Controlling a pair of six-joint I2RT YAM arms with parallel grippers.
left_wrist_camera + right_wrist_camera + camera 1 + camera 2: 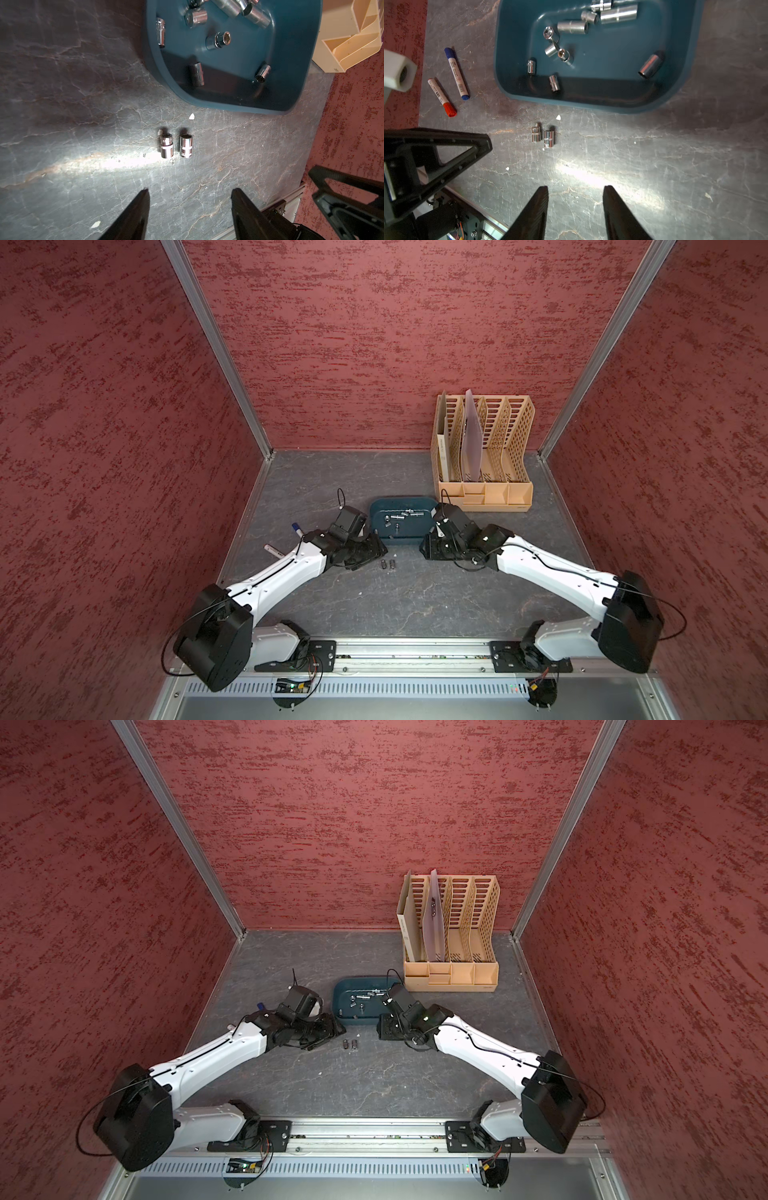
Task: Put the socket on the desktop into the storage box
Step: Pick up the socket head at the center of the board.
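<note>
Both top views show the veined grey desktop [415,605], a perforated tan rack [517,494] right of centre, the smooth teal box [403,541] mid-frame. Two ribbed chrome sockets [166,146] lie just below it, between left gripper [190,193] and right gripper [575,189], both spread, empty.

Storage box [228,101] partly out of frame

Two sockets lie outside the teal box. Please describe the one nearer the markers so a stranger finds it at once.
Start at the teal storage box on the desktop. Before it, toward the robot, two chrome sockets lie side by side. The left socket, nearer the markers, narrows at one end; the right socket looks evenly thick.
</note>
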